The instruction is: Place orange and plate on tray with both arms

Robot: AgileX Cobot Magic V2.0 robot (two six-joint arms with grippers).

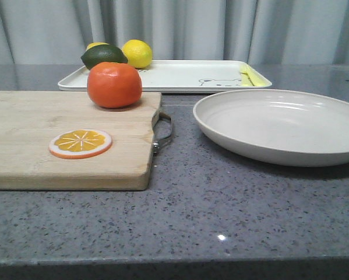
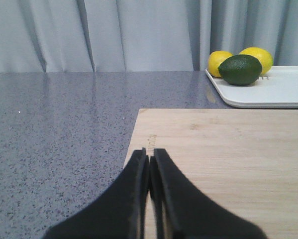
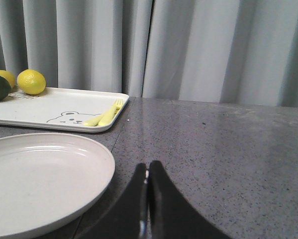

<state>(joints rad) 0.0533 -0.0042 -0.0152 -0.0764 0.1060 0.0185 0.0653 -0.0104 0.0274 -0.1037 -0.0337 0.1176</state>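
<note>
The orange (image 1: 114,85) sits on the far part of a wooden cutting board (image 1: 28,146). The off-white plate (image 1: 279,125) lies empty on the counter at the right; it also shows in the right wrist view (image 3: 39,179). The white tray (image 1: 180,76) with a bear drawing lies behind both, and shows in the left wrist view (image 2: 278,89) and the right wrist view (image 3: 54,107). My left gripper (image 2: 150,154) is shut and empty over the board's near left edge. My right gripper (image 3: 148,167) is shut and empty just right of the plate. Neither gripper shows in the front view.
An orange slice (image 1: 80,143) lies on the board. A dark green lime (image 1: 104,55) and two lemons (image 1: 137,53) sit on the tray's left end, a yellow fork (image 1: 246,76) on its right end. A grey curtain hangs behind the counter.
</note>
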